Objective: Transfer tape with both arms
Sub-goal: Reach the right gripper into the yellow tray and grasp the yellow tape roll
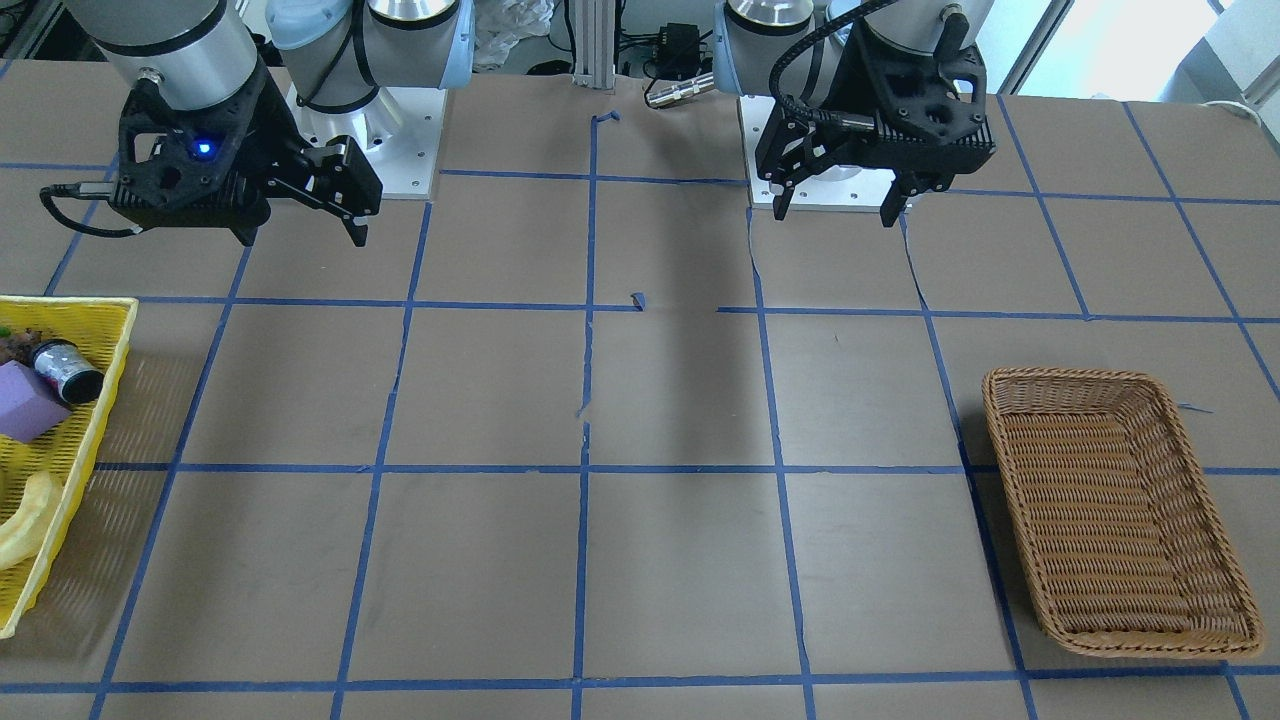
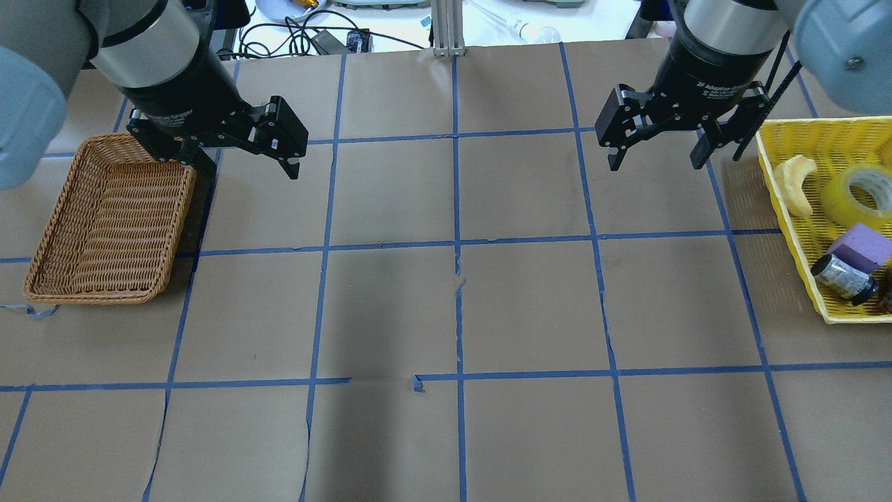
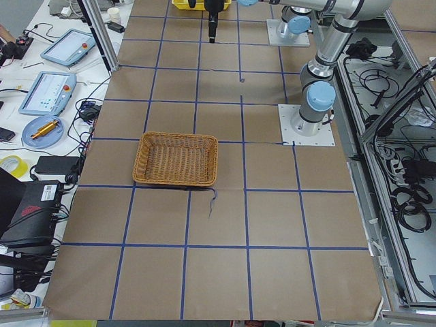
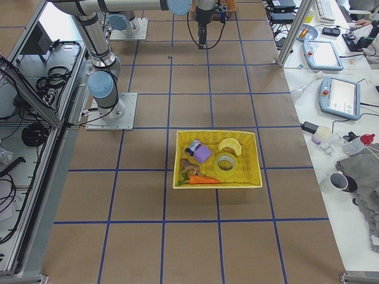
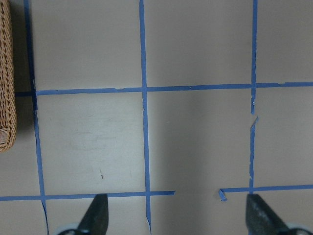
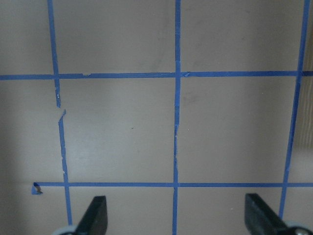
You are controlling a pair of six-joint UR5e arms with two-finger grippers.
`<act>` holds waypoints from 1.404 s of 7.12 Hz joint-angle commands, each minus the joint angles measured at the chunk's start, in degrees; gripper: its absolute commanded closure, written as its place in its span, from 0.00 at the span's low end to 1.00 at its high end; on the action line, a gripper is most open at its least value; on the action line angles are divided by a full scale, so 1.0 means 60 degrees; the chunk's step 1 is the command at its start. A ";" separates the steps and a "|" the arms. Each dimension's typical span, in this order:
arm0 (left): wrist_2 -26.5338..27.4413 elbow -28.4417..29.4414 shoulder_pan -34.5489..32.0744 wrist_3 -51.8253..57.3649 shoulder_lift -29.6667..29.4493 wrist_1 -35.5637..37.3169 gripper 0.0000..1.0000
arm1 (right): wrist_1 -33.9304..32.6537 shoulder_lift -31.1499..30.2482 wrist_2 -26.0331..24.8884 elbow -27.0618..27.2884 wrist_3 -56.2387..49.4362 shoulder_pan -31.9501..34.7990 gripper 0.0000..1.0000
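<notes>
Tape (image 2: 860, 192) sat in the yellow basket (image 2: 773, 167) at the bench's right end, in the half of the basket toward the operators' edge. A pale curved piece (image 2: 798, 185), a purple block (image 2: 860, 244) and a dark cylinder (image 2: 843, 279) were beside it. It looked flat or nearly flat, with the hole facing up, so its axis was roughly vertical.

Right gripper (image 2: 655, 157) hung above bare bench just outside the basket's centre-facing rim, fingers spread and holding nothing. From those fingers the tape lay further toward the right end, past the rim. The wrist view showed only grid lines, no tape.

Left gripper (image 2: 247, 164) was also spread and empty, up near the wicker basket (image 2: 104, 216) at the left end, well apart from the tape.

My read: the right arm was clearly nearer and should make the pick. It would need to shift toward the right end, over the rim, then descend. With the hole up, pinching across the ring wall looked feasible. The neighbouring pieces were close and could get nudged.
</notes>
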 commanded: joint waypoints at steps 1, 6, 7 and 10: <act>-0.0014 0.0000 0.0010 0.0001 0.0000 0.0003 0.00 | 0.0055 -0.0007 -0.0711 0.0011 0.0090 0.0003 0.00; -0.0015 0.0000 0.0010 0.0016 0.0000 0.0003 0.00 | 0.0055 -0.0007 -0.0417 -0.0003 0.0105 0.0018 0.00; -0.0015 0.0000 0.0010 0.0016 0.0000 0.0003 0.00 | 0.0069 -0.0007 -0.0461 0.0011 0.0105 0.0018 0.00; -0.0015 0.0000 0.0010 0.0016 0.0000 0.0003 0.00 | 0.0055 0.0022 -0.0476 0.0011 0.0105 0.0018 0.00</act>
